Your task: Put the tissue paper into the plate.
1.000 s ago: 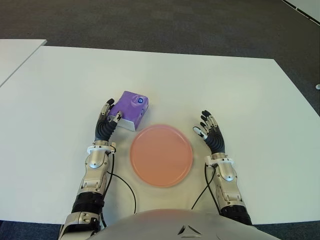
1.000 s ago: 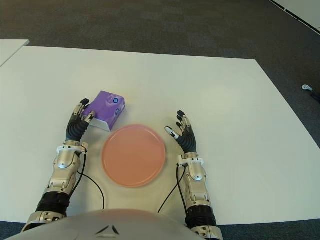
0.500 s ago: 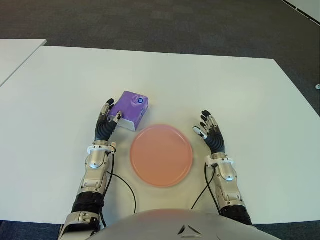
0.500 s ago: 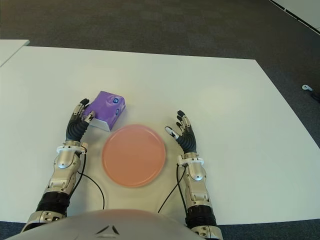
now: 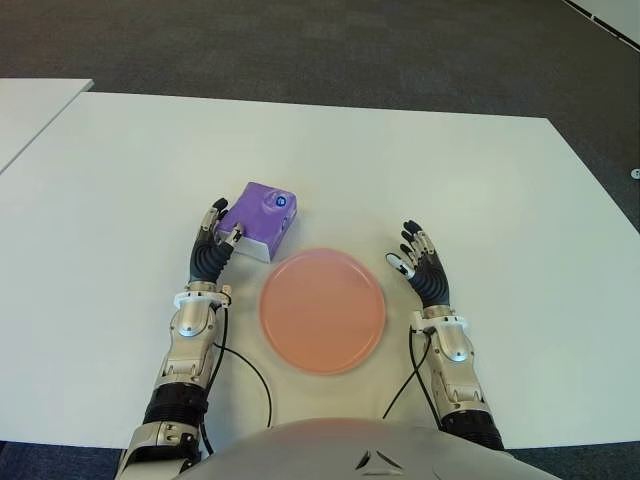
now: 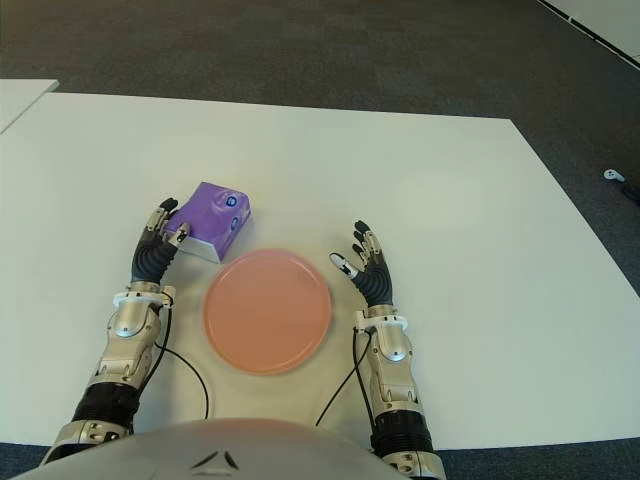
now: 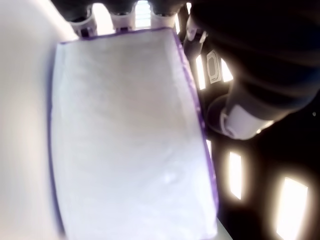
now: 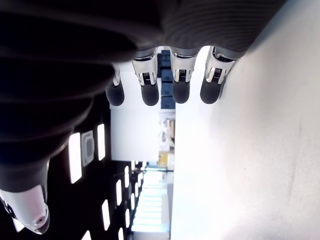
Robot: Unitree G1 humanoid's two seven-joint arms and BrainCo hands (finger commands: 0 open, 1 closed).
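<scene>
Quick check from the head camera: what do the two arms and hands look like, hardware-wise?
Both match. The left hand and right hand have black ribbed palms and fingers with silver knuckle joints and black fingertips. A white cuff sits at each wrist, over silver forearm shells and black ribbed elbow sleeves. A thin black cable loops from each wrist toward the grey torso.

Left wrist view. The tissue paper pack (image 7: 130, 135) fills most of the field: a pale, finely textured face edged in purple. My left hand (image 7: 150, 20) is against it; three fingertips (image 7: 82, 22) line up along one short edge, and my thumb (image 7: 240, 117) lies close beside one long edge. Bright ceiling lights (image 7: 290, 200) show behind the thumb.
</scene>
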